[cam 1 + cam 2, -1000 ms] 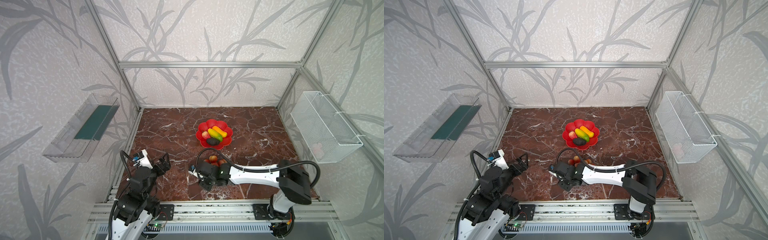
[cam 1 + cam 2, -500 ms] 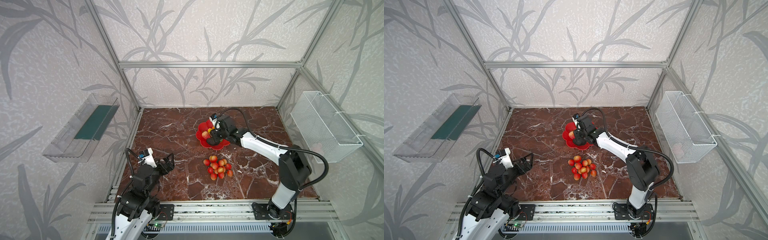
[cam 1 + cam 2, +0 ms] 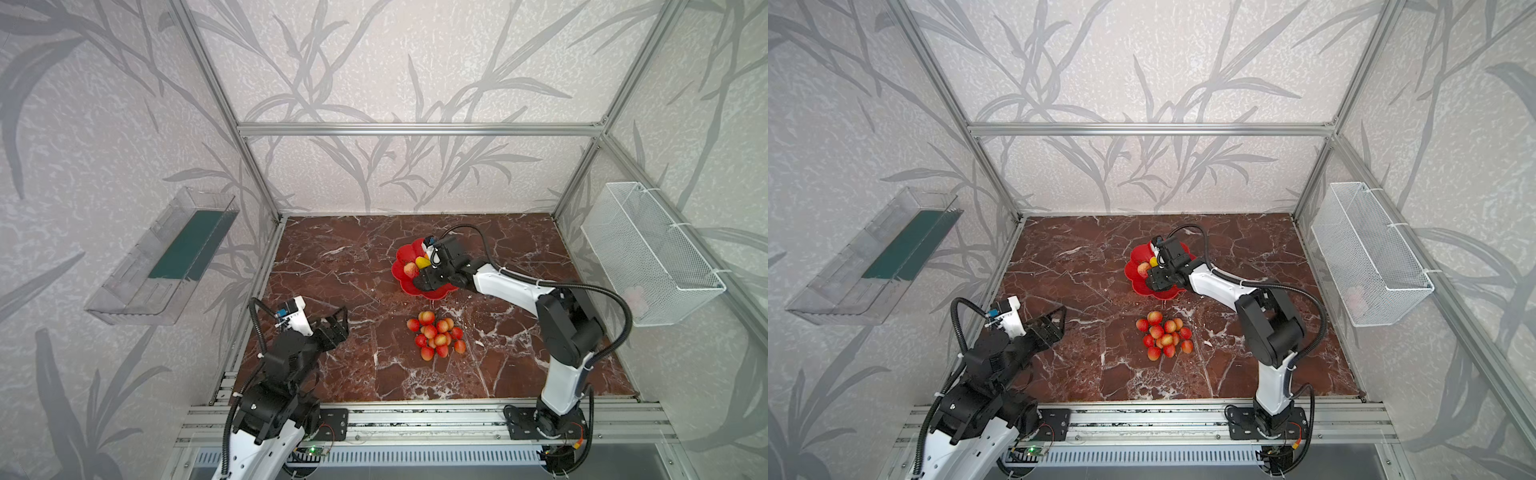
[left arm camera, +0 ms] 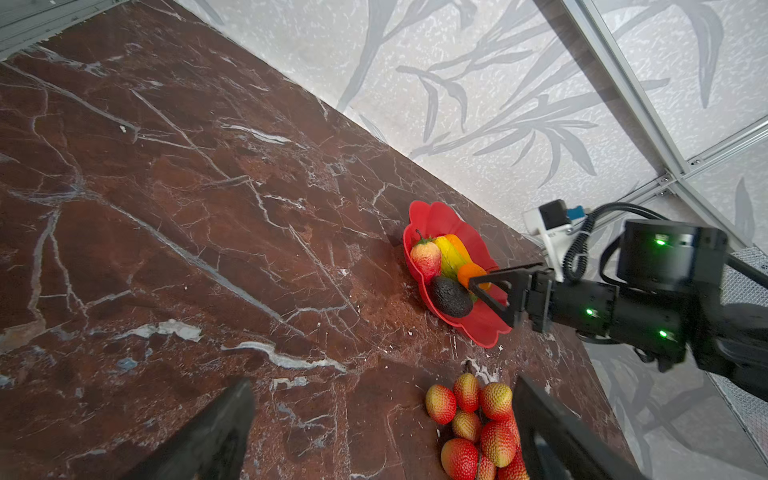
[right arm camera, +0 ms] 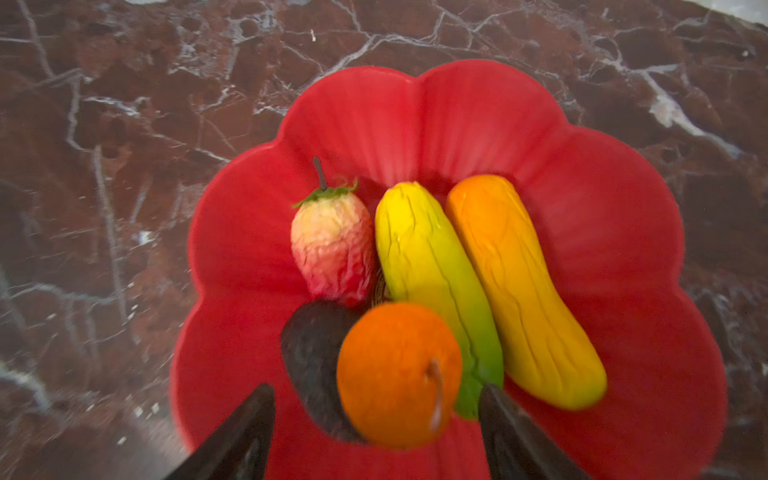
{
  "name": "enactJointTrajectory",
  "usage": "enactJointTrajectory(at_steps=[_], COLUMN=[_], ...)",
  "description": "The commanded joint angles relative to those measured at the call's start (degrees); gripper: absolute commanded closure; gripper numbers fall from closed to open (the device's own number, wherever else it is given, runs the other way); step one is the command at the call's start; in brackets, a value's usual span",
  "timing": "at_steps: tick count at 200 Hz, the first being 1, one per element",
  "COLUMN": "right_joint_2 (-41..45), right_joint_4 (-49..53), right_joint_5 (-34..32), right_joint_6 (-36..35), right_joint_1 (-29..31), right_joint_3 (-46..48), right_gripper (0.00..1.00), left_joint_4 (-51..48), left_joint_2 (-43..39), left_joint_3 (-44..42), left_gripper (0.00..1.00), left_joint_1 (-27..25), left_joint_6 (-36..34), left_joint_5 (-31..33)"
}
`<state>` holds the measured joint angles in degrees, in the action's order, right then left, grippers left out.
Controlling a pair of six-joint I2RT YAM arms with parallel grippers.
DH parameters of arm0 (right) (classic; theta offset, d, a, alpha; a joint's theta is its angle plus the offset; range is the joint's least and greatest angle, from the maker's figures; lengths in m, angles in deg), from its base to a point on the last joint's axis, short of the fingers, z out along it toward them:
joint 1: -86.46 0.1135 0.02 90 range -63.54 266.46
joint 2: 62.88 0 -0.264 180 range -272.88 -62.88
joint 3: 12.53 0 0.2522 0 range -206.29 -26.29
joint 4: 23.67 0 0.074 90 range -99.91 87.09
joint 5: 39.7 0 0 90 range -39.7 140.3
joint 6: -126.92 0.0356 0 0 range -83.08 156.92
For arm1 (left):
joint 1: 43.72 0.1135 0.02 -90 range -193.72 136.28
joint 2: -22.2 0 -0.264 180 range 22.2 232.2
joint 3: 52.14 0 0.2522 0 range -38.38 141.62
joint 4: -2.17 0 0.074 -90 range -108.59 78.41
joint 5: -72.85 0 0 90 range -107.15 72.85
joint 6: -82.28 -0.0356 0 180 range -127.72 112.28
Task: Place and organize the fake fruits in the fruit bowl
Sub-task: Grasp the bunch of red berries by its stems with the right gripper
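Marble tabletop (image 3: 332, 257), white-veined; leaf-papered walls (image 3: 374, 62). Left fingers (image 4: 208, 436) spread, empty. Right fingers (image 5: 232, 440) parted over fruit bowl (image 5: 457, 116), orange (image 5: 395, 370) between.

- The left gripper (image 4: 382, 386) shows two dark fingers (image 4: 208, 436) set wide apart above the red-brown marble worktop (image 4: 187, 208).
- A cluster of small red-pink balls (image 4: 478, 424) lies just beside one finger, partly hidden behind it.
- Farther ahead of this gripper sits the red fruit bowl (image 4: 440, 216).
- It holds a strawberry (image 4: 426, 257), a mango (image 4: 451, 259), an orange-yellow oblong fruit (image 4: 461, 245), an avocado (image 4: 451, 297) and a small orange (image 4: 471, 272).
- The right gripper (image 4: 486, 291) reaches over the bowl, its tip at the small orange.
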<state>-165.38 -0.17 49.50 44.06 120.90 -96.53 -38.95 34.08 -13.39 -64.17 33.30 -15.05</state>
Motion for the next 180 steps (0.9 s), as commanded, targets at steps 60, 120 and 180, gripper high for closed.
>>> enactJointTrajectory(at_steps=[60, 120, 180], right_joint_2=[27.79, 24.41, 16.96], right_joint_4=[-0.59, -3.5, -9.97], right_joint_5=[7.64, 9.67, 12.32], right_joint_6=[11.79, 16.69, 23.66], right_joint_1=[1.07, 11.85, 21.88], right_joint_3=[27.72, 31.15, 24.77], right_gripper=[0.25, 0.3, 0.32], left_joint_4=[6.54, 8.98, 8.21], left_joint_2=[0.44, 2.79, 1.2], left_joint_3=[-3.84, -4.15, -4.61], left_gripper=[0.03, 0.03, 0.03], left_joint_1=[0.32, 0.32, 0.32], left_joint_6=[1.68, 2.39, 2.67], left_joint_5=[0.53, -0.96, -0.27])
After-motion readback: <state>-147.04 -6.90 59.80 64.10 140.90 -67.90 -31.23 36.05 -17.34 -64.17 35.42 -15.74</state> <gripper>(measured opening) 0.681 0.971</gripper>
